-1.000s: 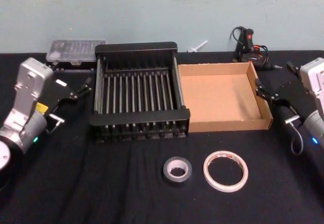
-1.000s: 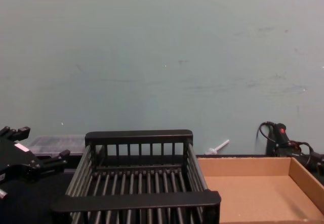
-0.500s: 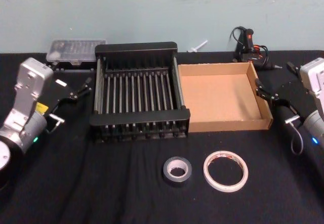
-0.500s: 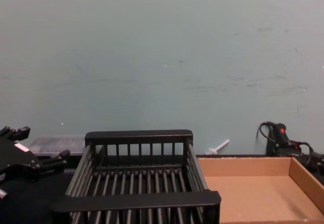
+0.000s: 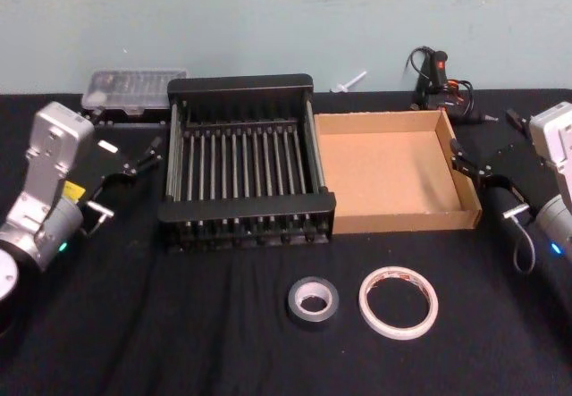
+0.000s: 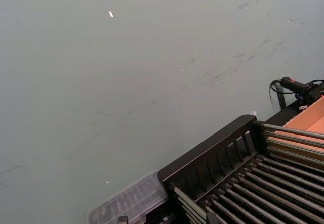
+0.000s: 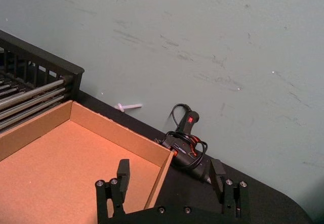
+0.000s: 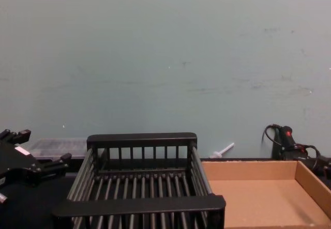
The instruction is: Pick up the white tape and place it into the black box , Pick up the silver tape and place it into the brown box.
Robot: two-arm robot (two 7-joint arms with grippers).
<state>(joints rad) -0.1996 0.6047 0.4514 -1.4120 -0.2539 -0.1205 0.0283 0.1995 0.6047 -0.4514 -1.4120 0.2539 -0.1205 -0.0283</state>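
Observation:
The white tape (image 5: pixel 399 302) lies flat on the black table near the front, right of centre. Just left of it lies the smaller silver tape (image 5: pixel 313 300). Behind them stand the black box (image 5: pixel 241 84) and, touching its right side, the brown box (image 5: pixel 384 168), both with nothing in them. My left gripper (image 5: pixel 130 139) hovers open left of the black box (image 8: pixel 140 140); it also appears at the chest view's lower left (image 8: pixel 40 147). To the right of the brown box (image 7: pixel 61 158), my right gripper (image 5: pixel 484 141) is open with nothing between its fingers (image 7: pixel 123 171).
A clear plastic case (image 5: pixel 134 88) sits at the back left against the wall. A black and red tool with cables (image 5: pixel 438 79) and a small white piece (image 5: pixel 349 81) lie at the back right. Bare black cloth surrounds both tapes.

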